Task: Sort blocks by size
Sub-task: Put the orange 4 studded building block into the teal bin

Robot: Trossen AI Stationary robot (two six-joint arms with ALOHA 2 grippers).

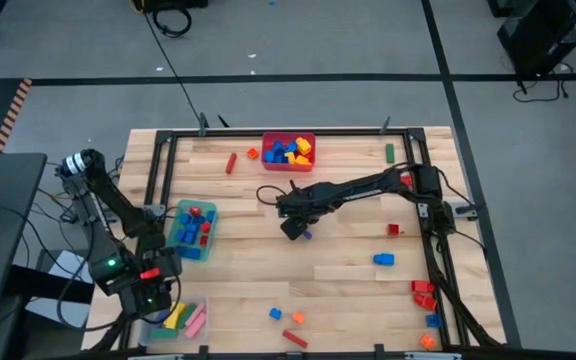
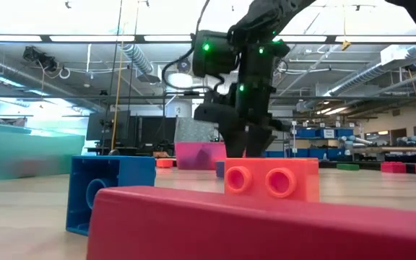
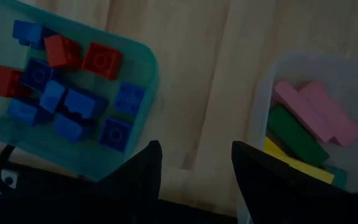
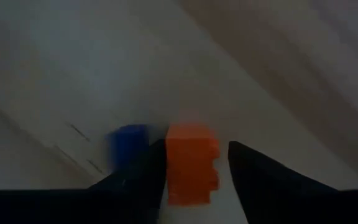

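Right wrist view: the right gripper (image 4: 191, 163), fingers apart, sits around a small orange plastic block (image 4: 192, 163) mid-table, maybe touching it. The left gripper (image 3: 194, 165) waits open between two bins.

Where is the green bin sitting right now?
In the high view the green bin sits on the table's left side, holding red and blue blocks, beside the left gripper and behind the clear bin.

You have 3 bins on the wooden table (image 1: 348, 285): a red bin (image 1: 289, 137) at the far edge, a green bin (image 1: 175, 233) left, and a clear bin (image 1: 196, 331) near the front-left corner.
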